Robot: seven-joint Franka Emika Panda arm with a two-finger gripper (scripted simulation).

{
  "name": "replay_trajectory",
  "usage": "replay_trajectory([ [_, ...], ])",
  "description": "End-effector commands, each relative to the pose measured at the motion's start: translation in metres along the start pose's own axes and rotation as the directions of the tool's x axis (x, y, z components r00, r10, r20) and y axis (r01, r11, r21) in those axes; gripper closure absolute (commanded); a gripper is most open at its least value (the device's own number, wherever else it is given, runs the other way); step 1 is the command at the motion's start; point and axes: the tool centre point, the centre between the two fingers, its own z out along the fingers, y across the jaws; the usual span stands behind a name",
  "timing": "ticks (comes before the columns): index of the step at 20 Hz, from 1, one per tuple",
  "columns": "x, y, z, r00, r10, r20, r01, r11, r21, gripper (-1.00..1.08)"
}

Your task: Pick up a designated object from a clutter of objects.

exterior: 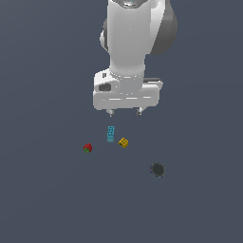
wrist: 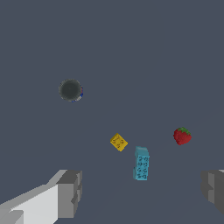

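Approach step: pincer (exterior: 125, 113) held wide open, apparently above brick (exterior: 110, 134). Descent needed, fingers (wrist: 70, 192) straddling brick; cube (exterior: 123, 142) close beside.

yellow cube (exterior: 123, 142) crowding cyan brick (exterior: 110, 134)

Cyan dotted brick (exterior: 110, 134), yellow cube (exterior: 123, 142)
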Motion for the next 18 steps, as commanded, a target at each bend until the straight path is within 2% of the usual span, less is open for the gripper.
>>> replay_trajectory([
  [1, -0.004, 0.007, 0.021, 1.0, 0.009, 0.004, -0.009, 1.0, 0.002, -0.92],
  [12, -0.047, 0.041, 0.132, 0.998, 0.063, 0.023, -0.063, 0.998, 0.004, -0.92],
  [18, -0.076, 0.055, 0.176, 0.996, 0.088, 0.032, -0.089, 0.996, 0.002, -0.92],
])
